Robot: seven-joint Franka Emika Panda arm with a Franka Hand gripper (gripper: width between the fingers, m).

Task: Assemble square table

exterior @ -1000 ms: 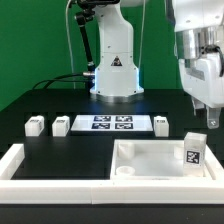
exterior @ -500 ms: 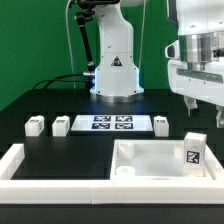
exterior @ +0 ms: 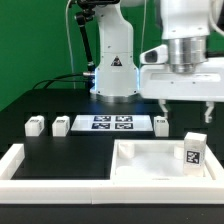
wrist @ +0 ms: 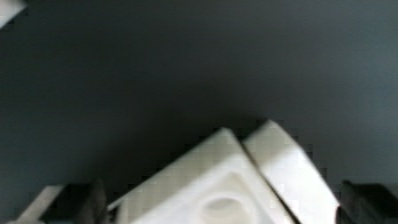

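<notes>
Wide open and empty, the gripper is being held over a corner of the tabletop at the exterior view's right, judged light, rigid, slippery, best gripped across its raised rim.

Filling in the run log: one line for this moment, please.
claw open, empty | over tabletop corner | three legs loose beside marker board

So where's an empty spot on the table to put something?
The dark table is bare between the white wall and the tabletop. It is crowded in the row of legs beside the marker board, and under the open gripper.
</notes>
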